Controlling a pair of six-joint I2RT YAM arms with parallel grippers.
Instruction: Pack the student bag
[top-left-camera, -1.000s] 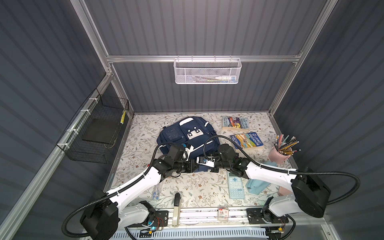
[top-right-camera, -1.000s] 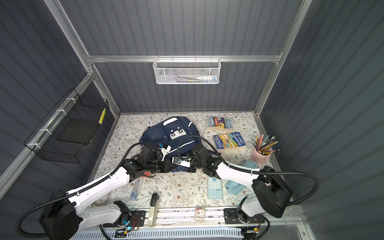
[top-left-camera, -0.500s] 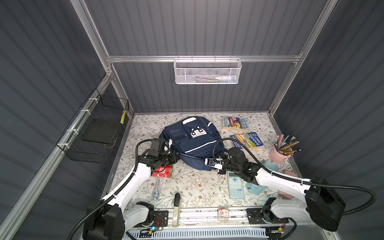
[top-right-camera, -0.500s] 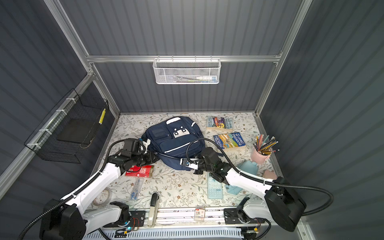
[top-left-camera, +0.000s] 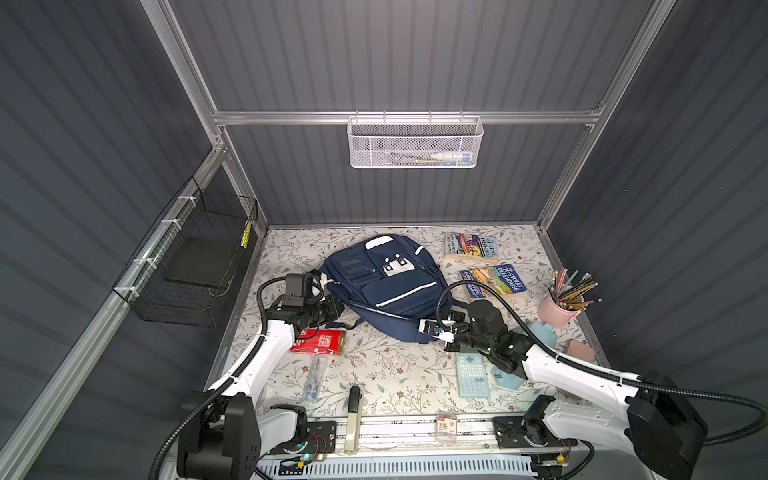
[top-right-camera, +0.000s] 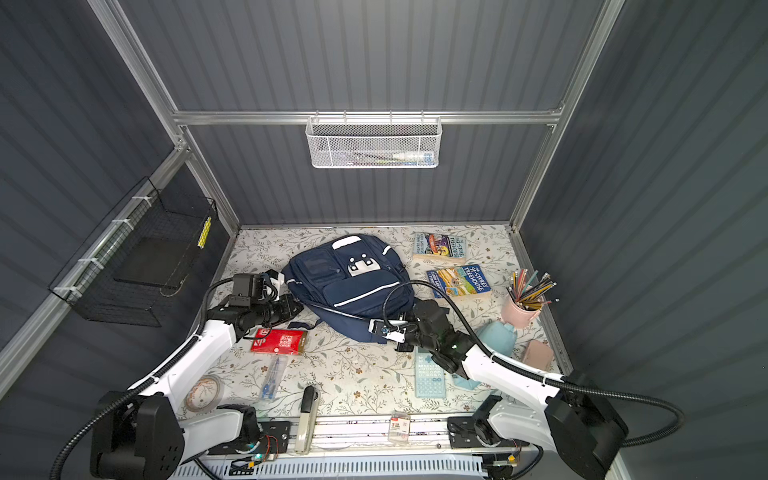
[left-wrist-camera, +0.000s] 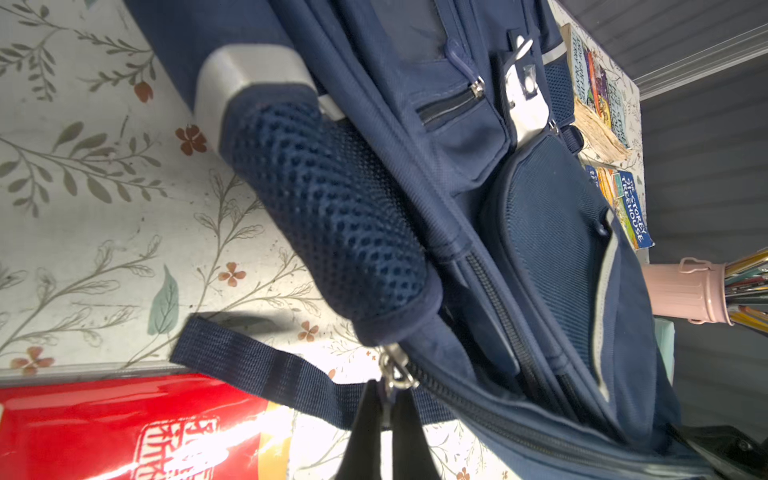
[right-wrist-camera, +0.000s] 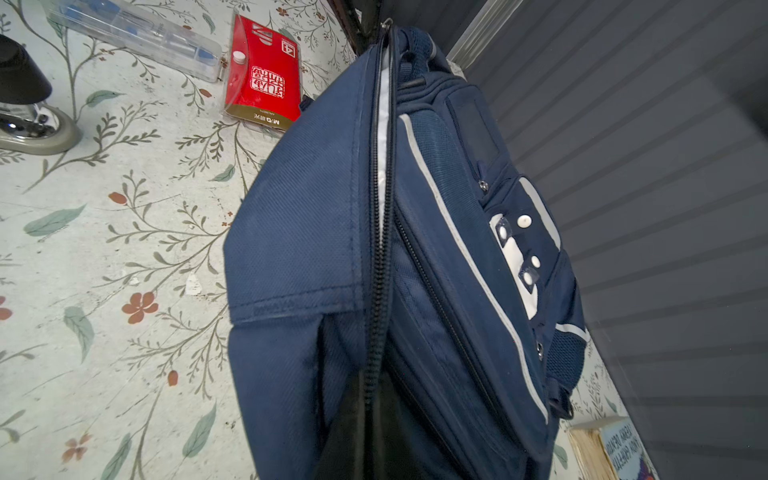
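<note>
The bag (top-left-camera: 386, 286) is lying on the table (top-left-camera: 374, 374), in the middle and toward the far side, with its front pockets facing up. The left gripper (top-left-camera: 338, 309) is sitting at the bag's left near edge. In the left wrist view its fingers (left-wrist-camera: 365, 432) are pressing together on the metal zip pull (left-wrist-camera: 395, 370) of the main zip. The right gripper (top-left-camera: 424, 328) is sitting at the bag's near right corner, closed and pinching the bag's edge beside the zip. In the right wrist view the zip is gaping along the bag's side, with pale lining (right-wrist-camera: 384, 137) showing through.

A red packet (top-left-camera: 320, 341) is lying just near of the left gripper. Two books (top-left-camera: 471, 248) are lying to the right of the bag, toward the far side. A pink cup (top-left-camera: 557, 311) of pencils is standing by the right edge. A calculator (top-left-camera: 471, 374) is lying near right, beside the right arm.
</note>
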